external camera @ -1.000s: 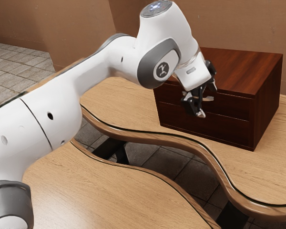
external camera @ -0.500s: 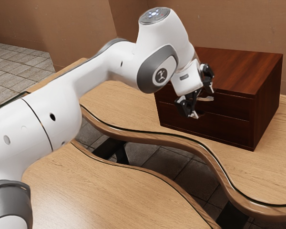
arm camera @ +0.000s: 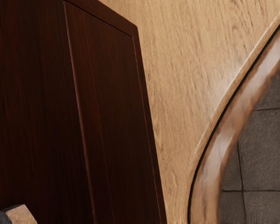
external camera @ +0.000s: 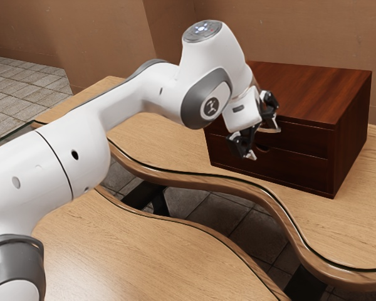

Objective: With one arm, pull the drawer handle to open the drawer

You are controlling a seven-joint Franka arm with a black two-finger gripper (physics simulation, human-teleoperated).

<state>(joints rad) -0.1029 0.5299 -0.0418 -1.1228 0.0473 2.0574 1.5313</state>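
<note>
Gripper (external camera: pixel 249 149) at the drawer (external camera: pixel 301 135) front; I cannot tell how the jaws stand.
It hangs just beside the pale handle (external camera: pixel 271 130) on the dark cabinet (external camera: pixel 319 88), which stands on the curved table (external camera: pixel 338 219).

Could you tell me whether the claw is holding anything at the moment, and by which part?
It cannot be told: the claw is at the front of the drawer, beside its pale handle, but any contact with it is hidden.
</note>
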